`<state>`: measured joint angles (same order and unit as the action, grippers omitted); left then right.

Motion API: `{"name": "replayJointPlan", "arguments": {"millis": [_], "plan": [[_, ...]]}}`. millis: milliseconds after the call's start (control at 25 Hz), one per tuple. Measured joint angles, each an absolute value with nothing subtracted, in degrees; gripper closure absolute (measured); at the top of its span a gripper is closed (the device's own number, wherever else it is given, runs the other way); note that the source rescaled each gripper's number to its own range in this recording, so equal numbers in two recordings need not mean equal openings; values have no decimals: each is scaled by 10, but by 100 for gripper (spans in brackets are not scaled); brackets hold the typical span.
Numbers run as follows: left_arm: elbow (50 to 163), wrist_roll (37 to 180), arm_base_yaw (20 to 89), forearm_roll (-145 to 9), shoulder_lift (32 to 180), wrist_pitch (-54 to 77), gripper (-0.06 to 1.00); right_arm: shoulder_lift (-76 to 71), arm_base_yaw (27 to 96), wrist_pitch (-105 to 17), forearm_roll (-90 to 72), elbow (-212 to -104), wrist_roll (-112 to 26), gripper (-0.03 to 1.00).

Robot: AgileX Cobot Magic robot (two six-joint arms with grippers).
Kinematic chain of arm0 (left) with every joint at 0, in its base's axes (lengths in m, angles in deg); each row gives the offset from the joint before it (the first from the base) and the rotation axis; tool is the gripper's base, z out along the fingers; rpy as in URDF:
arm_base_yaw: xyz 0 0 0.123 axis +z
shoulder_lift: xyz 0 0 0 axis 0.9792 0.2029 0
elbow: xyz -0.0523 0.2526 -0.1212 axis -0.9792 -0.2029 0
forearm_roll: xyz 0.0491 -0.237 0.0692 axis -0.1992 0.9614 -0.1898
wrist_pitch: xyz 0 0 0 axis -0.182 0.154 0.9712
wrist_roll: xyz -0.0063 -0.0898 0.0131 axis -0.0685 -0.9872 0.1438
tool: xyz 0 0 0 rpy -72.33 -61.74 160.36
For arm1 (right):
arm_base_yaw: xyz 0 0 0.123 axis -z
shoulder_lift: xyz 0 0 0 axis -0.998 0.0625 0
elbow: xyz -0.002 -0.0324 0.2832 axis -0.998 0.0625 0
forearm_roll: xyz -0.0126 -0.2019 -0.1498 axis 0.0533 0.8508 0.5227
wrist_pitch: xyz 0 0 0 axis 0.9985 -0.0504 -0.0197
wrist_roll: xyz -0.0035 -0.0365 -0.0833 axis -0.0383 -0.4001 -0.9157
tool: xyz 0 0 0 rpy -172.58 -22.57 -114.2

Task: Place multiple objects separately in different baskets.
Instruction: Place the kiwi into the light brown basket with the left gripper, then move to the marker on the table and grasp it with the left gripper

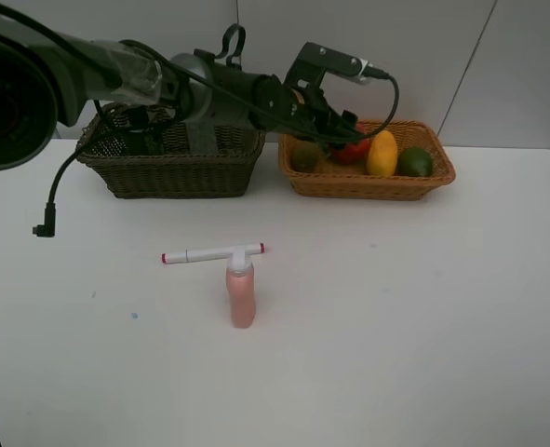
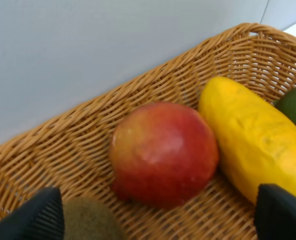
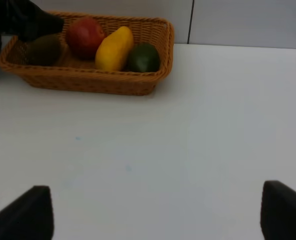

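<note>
The orange-tan basket [image 1: 368, 184] holds a brown kiwi [image 1: 304, 156], a red pomegranate [image 1: 354, 152], a yellow mango [image 1: 382, 154] and a green lime [image 1: 415, 163]. My left gripper [image 1: 335, 130] reaches across over this basket's left part, open and empty, just above the pomegranate [image 2: 163, 152], with the kiwi [image 2: 90, 220] and mango [image 2: 255, 140] to either side. The white marker with red ends [image 1: 214, 253] and the small pink bottle [image 1: 241, 293] lie mid-table, touching. My right gripper [image 3: 155, 212] is open and empty over bare table. The things in the dark basket are partly out of view.
The dark olive-brown basket [image 1: 172, 172] stands at the back left, partly hidden by the left arm [image 1: 209, 88]. A black cable [image 1: 49, 209] hangs down to the table at the left. A wall runs just behind both baskets.
</note>
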<state>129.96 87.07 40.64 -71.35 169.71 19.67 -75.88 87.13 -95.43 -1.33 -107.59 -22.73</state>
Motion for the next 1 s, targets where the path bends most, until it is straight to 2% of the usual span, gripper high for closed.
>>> {"name": "replayJointPlan", "arguments": {"millis": [520,1000], "plan": [[1300,871,406,-721,1694,157,-6,-759,871,-954,-13,-1076,-227,-3],[1300,871,405,-792,1626,-63,-6,-759,871,-954,-13,-1076,-227,-3]]}}
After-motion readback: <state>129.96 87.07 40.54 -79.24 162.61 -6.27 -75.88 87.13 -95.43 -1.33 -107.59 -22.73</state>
